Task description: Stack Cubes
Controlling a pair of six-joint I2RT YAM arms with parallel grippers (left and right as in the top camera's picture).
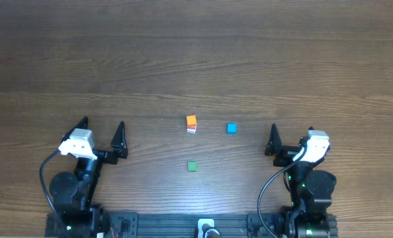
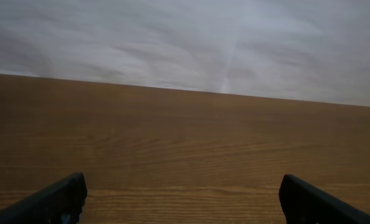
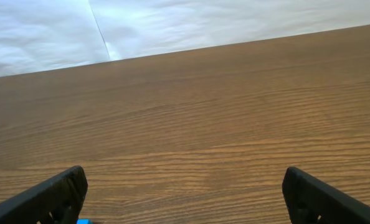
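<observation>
An orange cube (image 1: 192, 120) sits on top of a small red and white piece (image 1: 192, 129) near the middle of the wooden table (image 1: 196, 59). To the right of it lies a blue cube (image 1: 231, 127). A green cube (image 1: 192, 166) lies nearer the arm bases, below the orange one. My left gripper (image 1: 102, 127) is open at the left, well apart from the cubes, with bare wood between its fingers (image 2: 54, 202). My right gripper (image 1: 291, 135) is open at the right. A sliver of the blue cube (image 3: 83, 221) shows beside one of its fingers (image 3: 48, 199).
Bare wood stretches across the far half of the table. A pale wall (image 3: 172, 25) rises behind the table's far edge in both wrist views. The black mounting rail (image 1: 196, 225) with the arm bases runs along the near edge.
</observation>
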